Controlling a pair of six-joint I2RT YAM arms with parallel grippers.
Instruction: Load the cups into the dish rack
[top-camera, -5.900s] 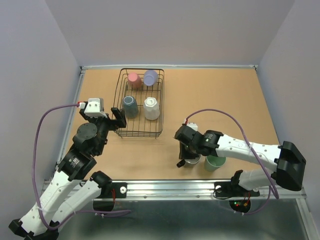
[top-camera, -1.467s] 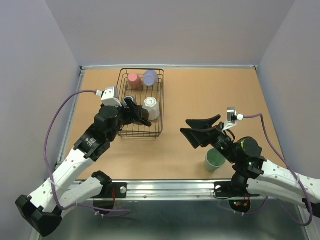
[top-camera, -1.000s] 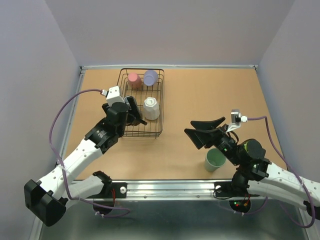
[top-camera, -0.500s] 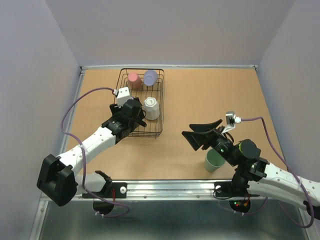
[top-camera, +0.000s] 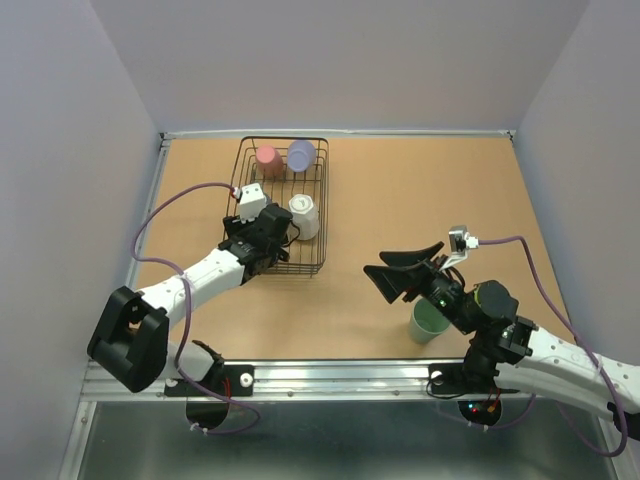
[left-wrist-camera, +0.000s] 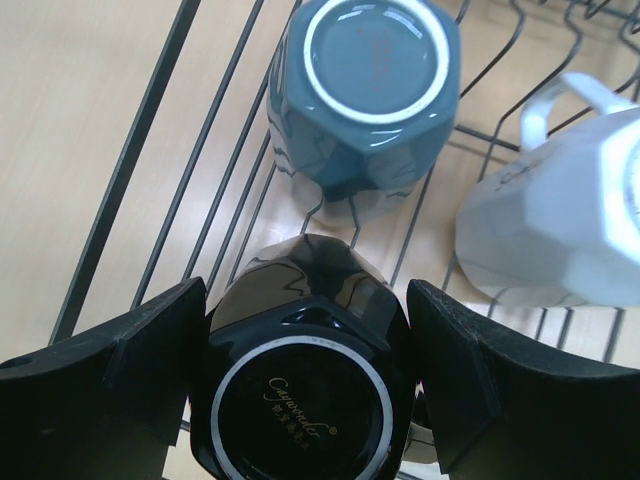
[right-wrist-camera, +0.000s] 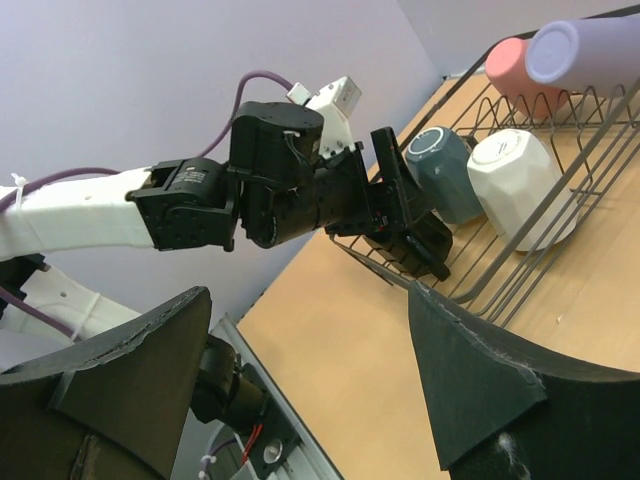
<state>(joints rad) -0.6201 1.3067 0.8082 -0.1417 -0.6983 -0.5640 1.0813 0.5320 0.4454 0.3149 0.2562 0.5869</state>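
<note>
Here the black mug (left-wrist-camera: 295, 420) sits upside down between the fingers of the left gripper (left-wrist-camera: 305, 310), which is clamped on its sides, low among the divider wires of the dish rack (top-camera: 324, 215). Directly ahead of the fingertips stands an inverted grey-blue mug (left-wrist-camera: 365, 90), close to the held one, and a white mug (left-wrist-camera: 560, 220) sits just off the right finger. The likely trouble is crowding: spreading the fingers could knock either neighbour or snag a wire, and if the rim straddles a divider the mug may tip once released. The right gripper (top-camera: 395, 272), fingers wide apart and holding nothing, hangs with the mint green cup (top-camera: 430, 322) below and just behind its fingers, outside the rack; a careless descent could bump that cup over.
</note>
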